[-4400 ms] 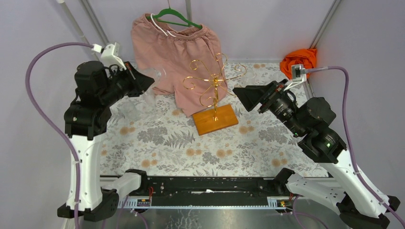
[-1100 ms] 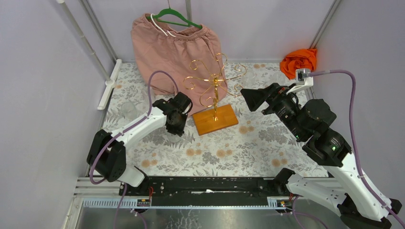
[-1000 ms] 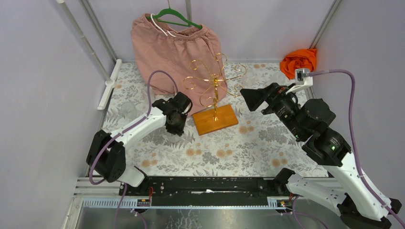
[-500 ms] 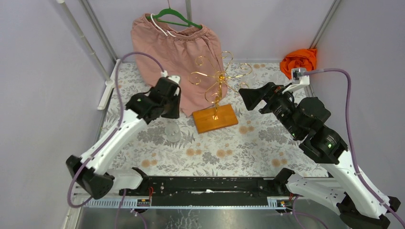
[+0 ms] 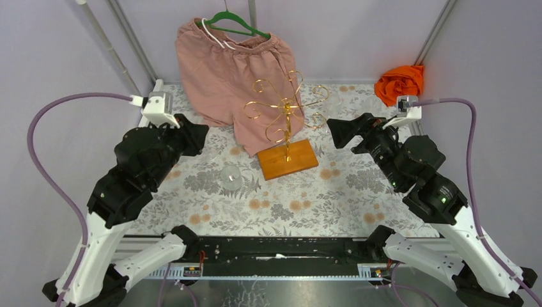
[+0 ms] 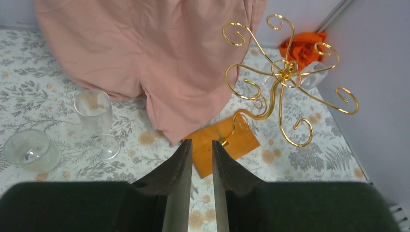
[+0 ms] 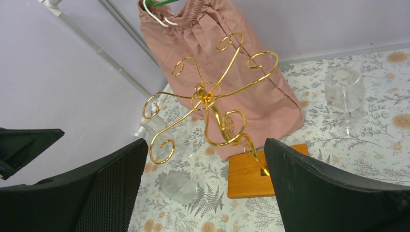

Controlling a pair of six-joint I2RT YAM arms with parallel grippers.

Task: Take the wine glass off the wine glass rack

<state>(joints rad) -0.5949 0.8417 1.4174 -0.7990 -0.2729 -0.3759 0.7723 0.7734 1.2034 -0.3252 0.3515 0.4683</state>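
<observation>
The curly gold wire rack stands on its flat orange-brown wood base, and none of the arms I can see holds a glass. A clear wine glass sits on the flowery table, near the base, on its left side. So I think the job is as good as done. The left fingers have only a thin gap between them and hold nothing. The right fingers are wide apart and empty. Next, both arms should back off slowly without bumping the rack or the glass.
</observation>
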